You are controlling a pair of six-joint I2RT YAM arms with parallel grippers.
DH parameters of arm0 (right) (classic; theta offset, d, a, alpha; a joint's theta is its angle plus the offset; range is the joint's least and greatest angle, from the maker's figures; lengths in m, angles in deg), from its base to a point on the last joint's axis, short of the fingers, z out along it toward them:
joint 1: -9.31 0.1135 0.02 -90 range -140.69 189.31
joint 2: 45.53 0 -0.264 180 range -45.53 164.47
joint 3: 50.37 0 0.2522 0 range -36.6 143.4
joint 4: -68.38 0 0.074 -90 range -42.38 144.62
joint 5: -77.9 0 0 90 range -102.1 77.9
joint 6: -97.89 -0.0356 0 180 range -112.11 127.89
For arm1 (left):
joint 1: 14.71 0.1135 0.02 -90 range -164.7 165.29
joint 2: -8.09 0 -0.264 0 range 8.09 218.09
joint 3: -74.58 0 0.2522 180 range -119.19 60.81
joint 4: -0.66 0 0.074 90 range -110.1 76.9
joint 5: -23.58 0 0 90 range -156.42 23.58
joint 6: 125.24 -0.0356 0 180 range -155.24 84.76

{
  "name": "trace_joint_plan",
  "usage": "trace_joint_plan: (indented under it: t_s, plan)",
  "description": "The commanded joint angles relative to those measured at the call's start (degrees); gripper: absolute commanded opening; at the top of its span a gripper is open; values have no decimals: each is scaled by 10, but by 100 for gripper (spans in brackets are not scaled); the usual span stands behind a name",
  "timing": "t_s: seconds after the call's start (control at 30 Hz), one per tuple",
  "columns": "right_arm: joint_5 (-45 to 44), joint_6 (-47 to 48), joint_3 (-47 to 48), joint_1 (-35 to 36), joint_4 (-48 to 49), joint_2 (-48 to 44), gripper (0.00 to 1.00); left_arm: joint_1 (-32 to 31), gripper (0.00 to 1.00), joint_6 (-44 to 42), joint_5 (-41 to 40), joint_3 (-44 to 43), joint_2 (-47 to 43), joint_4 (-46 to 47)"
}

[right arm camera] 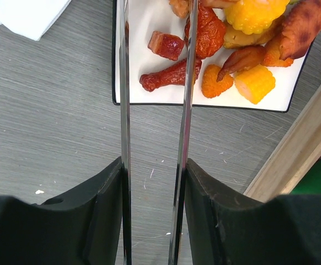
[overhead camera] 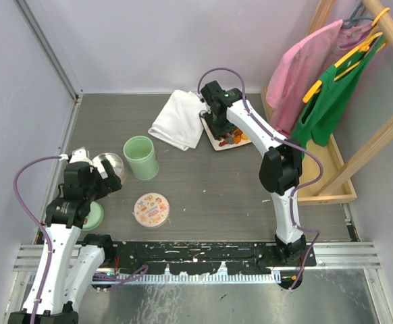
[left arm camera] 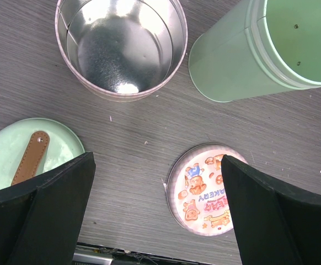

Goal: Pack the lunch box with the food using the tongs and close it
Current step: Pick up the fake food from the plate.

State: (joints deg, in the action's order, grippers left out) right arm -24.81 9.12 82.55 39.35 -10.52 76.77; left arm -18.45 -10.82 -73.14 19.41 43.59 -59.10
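The left claw hangs wide open and empty over the table's near left corner. The right claw grips the tongs, their arms reaching over the food on the plate toward the far right. I'd straddle one piece, then squeeze gently.

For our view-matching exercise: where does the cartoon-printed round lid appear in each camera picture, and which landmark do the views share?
Top external: the cartoon-printed lid lies low, left of centre, below the mint-green container.
Left wrist: lower right of centre, below the mint-green container.
Right wrist: not in it.
Shared landmark: the mint-green container, in the top external and left wrist views only.
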Motion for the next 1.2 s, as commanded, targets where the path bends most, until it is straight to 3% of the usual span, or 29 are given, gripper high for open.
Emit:
trace_joint_plan:
  t_s: [0.0, 0.4, 0.63, 1.17]
  plan:
    - [-14, 1, 27, -2, 2, -2, 48, -2, 98, -4, 2, -6, 0, 21]
    - [-9, 6, 54, -2, -4, 30, 49, -3, 98, -4, 0, -6, 0, 22]
    - [33, 3, 45, -2, -14, 5, 44, -2, 98, -4, -2, -6, -3, 22]
    - [12, 4, 30, -4, -16, 6, 49, -2, 98, -4, 2, -6, 0, 22]
